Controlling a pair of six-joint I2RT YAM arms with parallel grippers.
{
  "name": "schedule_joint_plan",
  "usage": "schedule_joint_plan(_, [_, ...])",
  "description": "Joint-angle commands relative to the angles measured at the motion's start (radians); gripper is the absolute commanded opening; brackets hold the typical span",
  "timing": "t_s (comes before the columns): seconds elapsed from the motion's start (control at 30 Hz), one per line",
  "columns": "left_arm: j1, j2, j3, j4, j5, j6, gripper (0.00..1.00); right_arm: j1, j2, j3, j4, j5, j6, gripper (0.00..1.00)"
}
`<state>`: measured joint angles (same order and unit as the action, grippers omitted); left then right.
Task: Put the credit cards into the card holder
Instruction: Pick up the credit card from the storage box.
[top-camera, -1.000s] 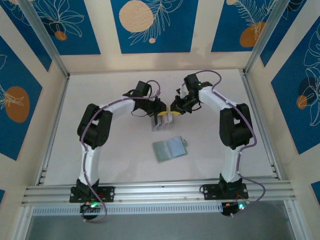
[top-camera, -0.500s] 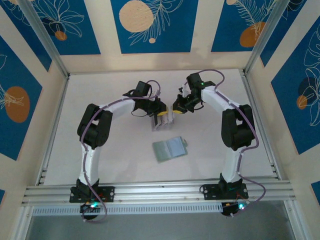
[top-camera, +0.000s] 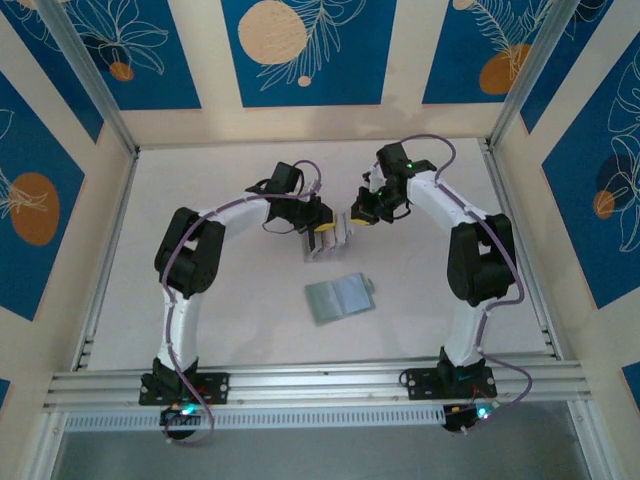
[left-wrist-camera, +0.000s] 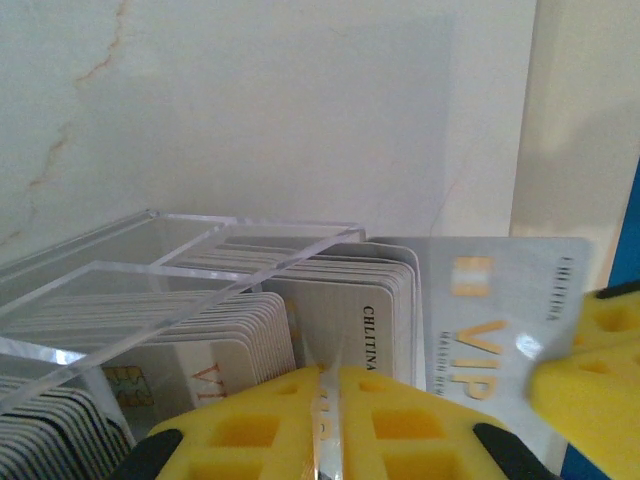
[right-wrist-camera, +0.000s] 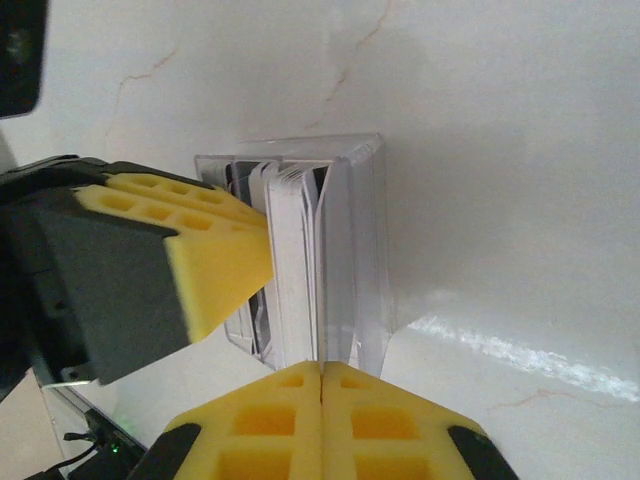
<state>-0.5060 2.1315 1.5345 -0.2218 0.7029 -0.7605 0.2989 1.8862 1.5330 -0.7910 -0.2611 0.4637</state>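
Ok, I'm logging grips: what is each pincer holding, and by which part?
The right pincer pinches a silver VIP card by its protruding end; the left pincer seems clamped on a wall of the clear card box.

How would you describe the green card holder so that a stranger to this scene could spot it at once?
From above, find the pale table and the clear box of cards near its middle. Just below it in that view lies the card holder, flat and on its own. Unlike the see-through box, it is opaque sage-green with a small tab on one edge.
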Motion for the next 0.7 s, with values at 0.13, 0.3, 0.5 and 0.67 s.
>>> schedule_joint_plan(0.13, [0.004, -0.010, 0.005, -0.018, 0.012, -0.022, 0.14, 0.003, -0.074, -0.011, -0.044, 0.042, -0.006, 0.01])
schedule_joint_plan(0.3, [0.020, -0.054, 0.001, 0.000, 0.041, -0.043, 0.14, 0.003, -0.102, -0.018, -0.051, 0.075, -0.005, 0.00])
schedule_joint_plan(0.5, [0.043, -0.160, -0.025, -0.007, 0.047, -0.047, 0.14, 0.002, -0.147, -0.036, -0.054, 0.123, -0.003, 0.00])
schedule_joint_plan(0.67, [0.056, -0.262, -0.076, -0.070, 0.005, -0.001, 0.14, 0.003, -0.166, -0.044, -0.050, 0.122, -0.006, 0.00])
